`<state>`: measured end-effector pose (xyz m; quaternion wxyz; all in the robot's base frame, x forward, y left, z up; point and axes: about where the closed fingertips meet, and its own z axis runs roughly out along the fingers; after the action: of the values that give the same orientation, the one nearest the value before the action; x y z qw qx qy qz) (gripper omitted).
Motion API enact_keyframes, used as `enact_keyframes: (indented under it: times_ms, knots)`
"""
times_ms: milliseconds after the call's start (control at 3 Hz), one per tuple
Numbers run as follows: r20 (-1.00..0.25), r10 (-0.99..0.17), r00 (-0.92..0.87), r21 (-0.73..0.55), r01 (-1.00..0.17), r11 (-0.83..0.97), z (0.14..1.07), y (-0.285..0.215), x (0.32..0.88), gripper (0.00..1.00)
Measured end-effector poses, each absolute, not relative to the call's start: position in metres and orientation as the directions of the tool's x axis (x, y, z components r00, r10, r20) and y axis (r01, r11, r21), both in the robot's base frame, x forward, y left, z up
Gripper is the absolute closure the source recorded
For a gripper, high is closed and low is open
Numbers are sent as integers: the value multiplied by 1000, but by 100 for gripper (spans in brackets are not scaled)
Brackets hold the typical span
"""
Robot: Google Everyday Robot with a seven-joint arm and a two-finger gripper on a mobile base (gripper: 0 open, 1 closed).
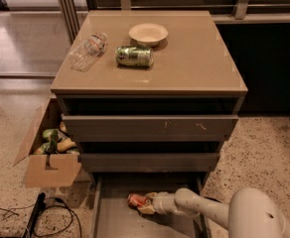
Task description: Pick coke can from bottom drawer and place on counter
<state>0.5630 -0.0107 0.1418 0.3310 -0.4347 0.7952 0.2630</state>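
Coke can (136,201) lies in the open bottom drawer (119,223), lower centre of frame. Gripper (150,204) is against its right end; whether it has hold, cannot tell. Lift and placement on desk (194,58) not yet done.

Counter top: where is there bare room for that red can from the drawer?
On the counter, the whole right half, right of the bowl and green can, is bare, as is the front strip. The back-left is crowded by the plastic bottle. The gripper is down in the bottom drawer at the coke can.
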Motion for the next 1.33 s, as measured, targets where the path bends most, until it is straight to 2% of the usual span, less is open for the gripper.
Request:
enact_keyframes:
  times_ms: [667, 1333]
  knots:
    - [-803, -486, -344, 86, -875, 476, 213, -34, 562, 100]
    - [-833, -489, -260, 28, -901, 433, 277, -48, 537, 100]
